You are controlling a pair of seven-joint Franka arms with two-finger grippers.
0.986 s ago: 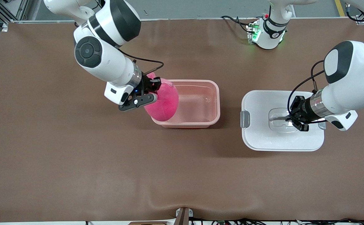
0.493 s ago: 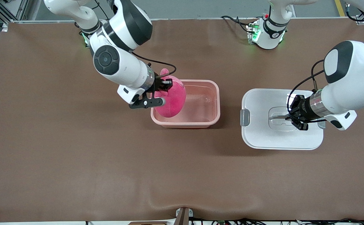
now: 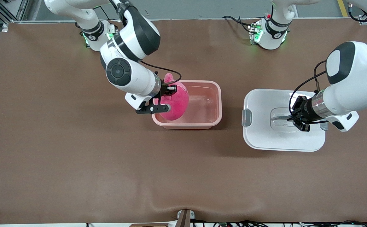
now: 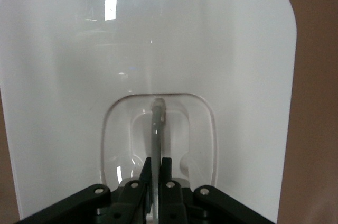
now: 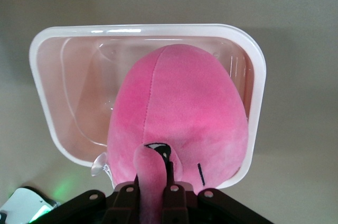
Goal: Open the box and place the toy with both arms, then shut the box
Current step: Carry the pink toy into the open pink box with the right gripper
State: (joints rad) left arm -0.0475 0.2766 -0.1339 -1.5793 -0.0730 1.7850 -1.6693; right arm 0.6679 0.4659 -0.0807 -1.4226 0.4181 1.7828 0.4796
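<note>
Over the table (image 3: 76, 142), right gripper (image 3: 167, 98) has carried its pinched toy (image 3: 177, 102) farther over the box (image 3: 202, 124)

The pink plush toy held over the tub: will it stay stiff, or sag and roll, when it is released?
Probably soft: the plush toy hangs from one ear pinched in the right gripper, above the open tub. It looks light, since that small pinch carries it. Being rounded, it may lean or roll a little; the tub walls should stop it.
</note>
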